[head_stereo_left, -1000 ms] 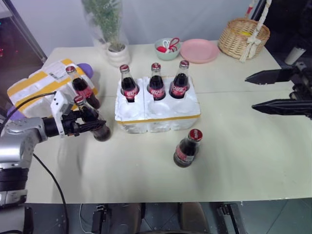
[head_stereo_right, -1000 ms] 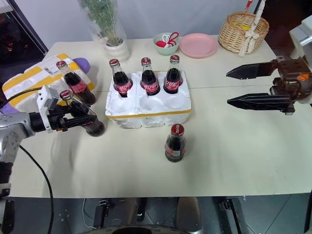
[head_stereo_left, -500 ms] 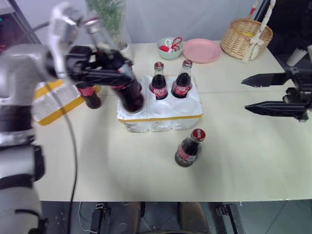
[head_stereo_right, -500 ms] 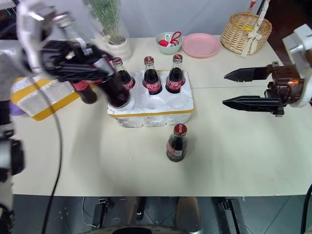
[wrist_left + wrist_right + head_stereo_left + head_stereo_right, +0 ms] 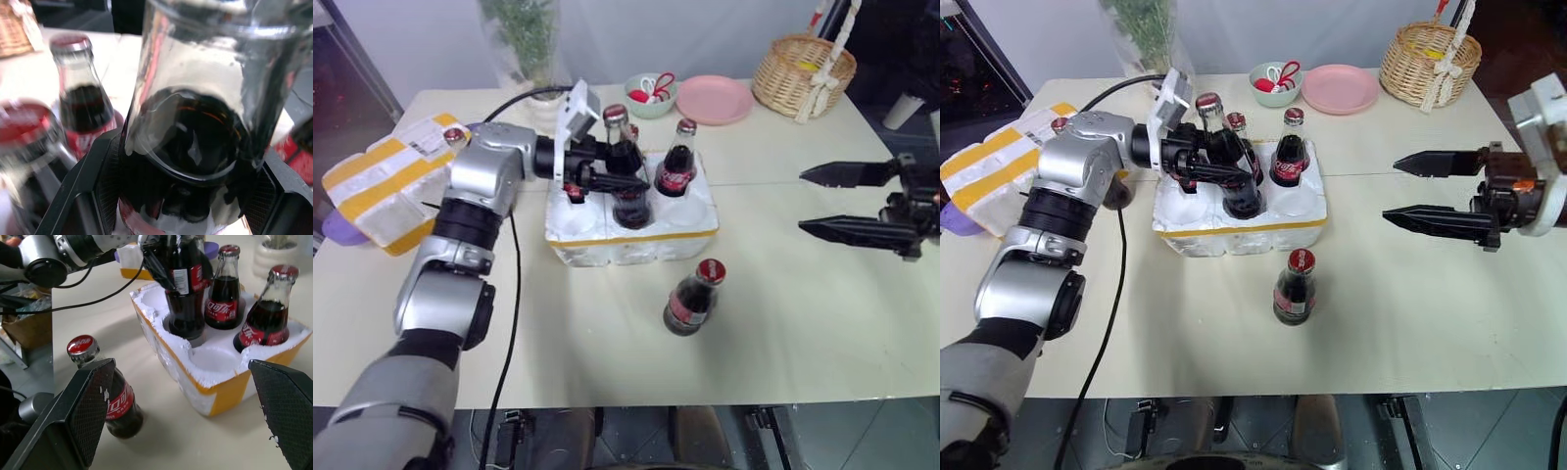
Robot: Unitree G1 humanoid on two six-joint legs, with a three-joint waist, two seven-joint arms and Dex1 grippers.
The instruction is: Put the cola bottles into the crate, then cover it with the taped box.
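Your left gripper, clamped on an upright cola bottle, hangs directly over the crate, front-middle well below; right gripper gapes, well apart.

White script marks the cola bottles' red labels, too blurred to read.
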